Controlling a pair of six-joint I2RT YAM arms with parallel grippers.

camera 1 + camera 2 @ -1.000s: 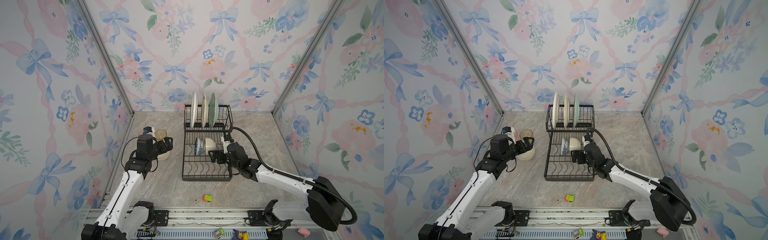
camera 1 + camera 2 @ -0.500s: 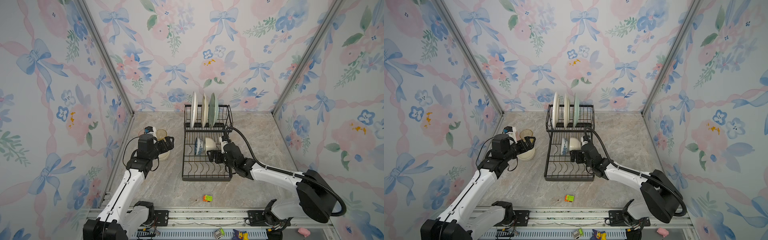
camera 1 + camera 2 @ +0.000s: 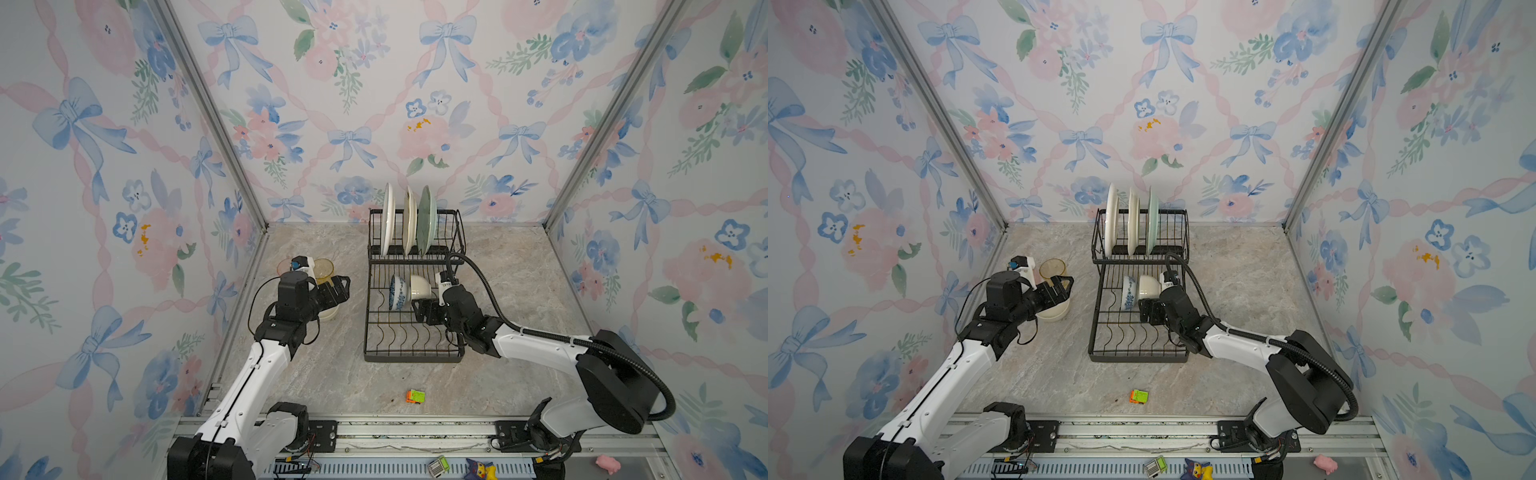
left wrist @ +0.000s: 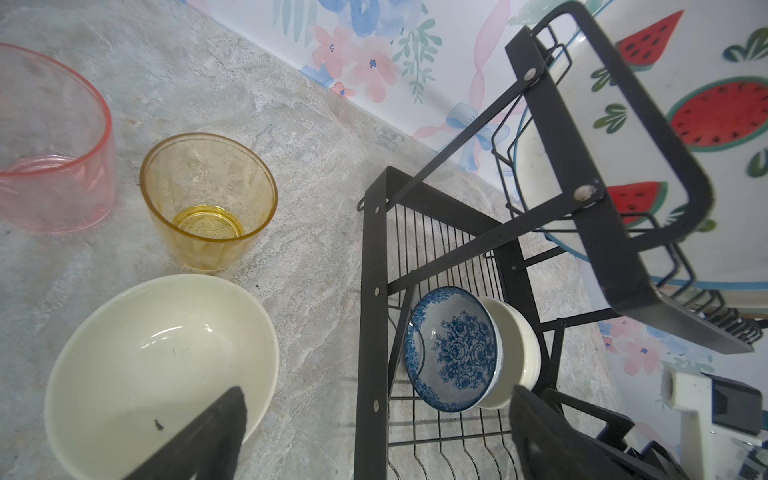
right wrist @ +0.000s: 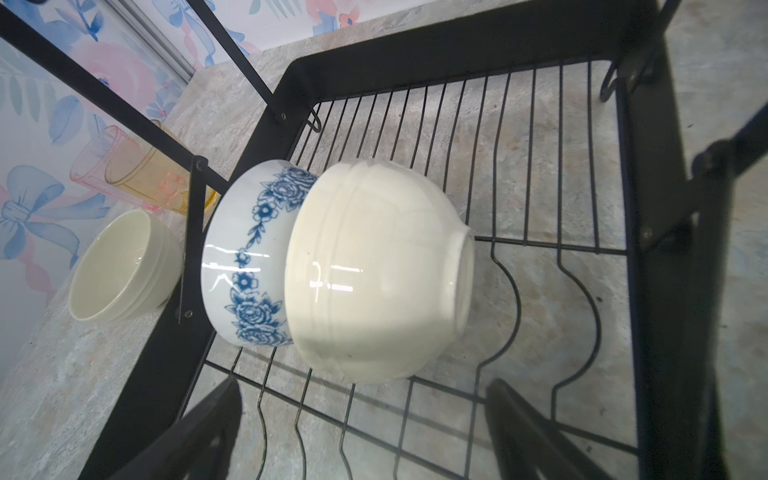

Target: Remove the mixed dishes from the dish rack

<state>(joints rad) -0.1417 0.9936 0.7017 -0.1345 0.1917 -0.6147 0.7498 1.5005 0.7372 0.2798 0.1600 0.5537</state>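
Our right gripper [image 5: 361,399], spread, sits just short of the white bowl [image 5: 374,270], which leans on the blue bowl [image 5: 245,257] on the lower tray of the rack [image 5: 457,45]. Closing may topple both or snag wire. The left gripper [image 3: 337,291] hangs spread, empty.

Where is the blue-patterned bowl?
In both top views the blue-patterned bowl stands on edge in the lower tray of the dish rack, pressed against the white bowl on its right.

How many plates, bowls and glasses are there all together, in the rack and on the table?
Plates: 3
Bowls: 3
Glasses: 2
Total: 8
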